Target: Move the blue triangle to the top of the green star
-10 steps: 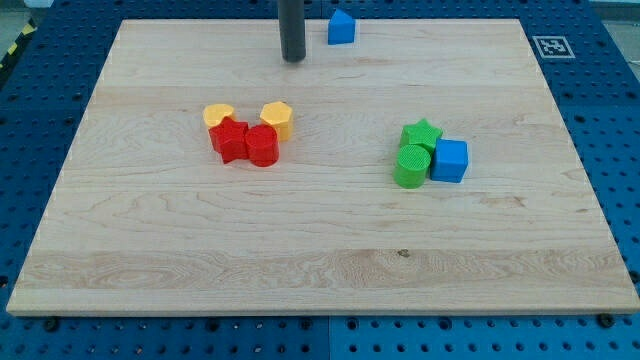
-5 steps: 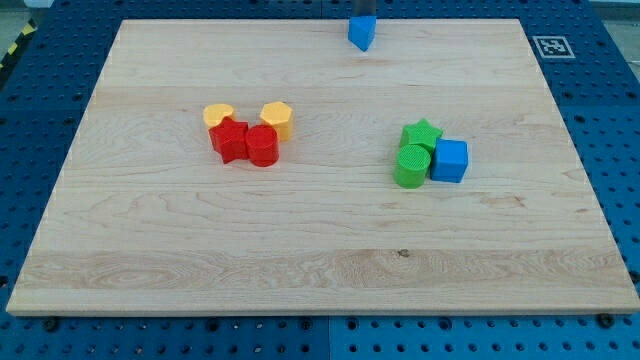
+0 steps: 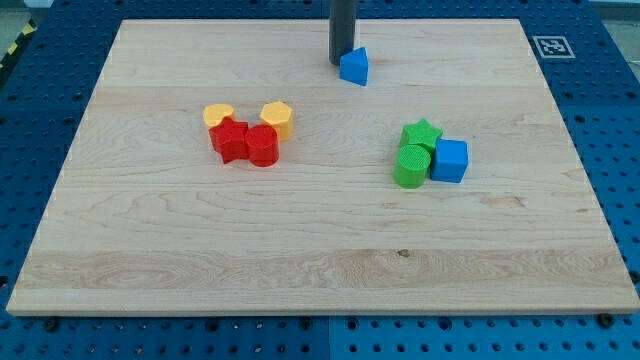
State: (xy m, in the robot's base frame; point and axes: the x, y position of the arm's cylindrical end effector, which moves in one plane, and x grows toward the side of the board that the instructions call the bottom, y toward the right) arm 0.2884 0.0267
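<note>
The blue triangle (image 3: 354,66) lies on the wooden board near the view's top, right of centre. My tip (image 3: 342,62) stands right against its left side, touching or almost touching it. The green star (image 3: 422,133) sits lower and to the right, in a cluster with a green cylinder (image 3: 410,165) below it and a blue cube (image 3: 450,160) at its right. The triangle is well above and left of the star.
A second cluster sits left of centre: a yellow semicircle-like block (image 3: 218,115), a yellow hexagon (image 3: 277,119), a red star (image 3: 231,139) and a red cylinder (image 3: 262,146). A marker tag (image 3: 550,46) lies beyond the board's top right corner.
The blue triangle has slid down and to the right from the top edge. My tip went from left of it, out of sight behind it, to its left side now.
</note>
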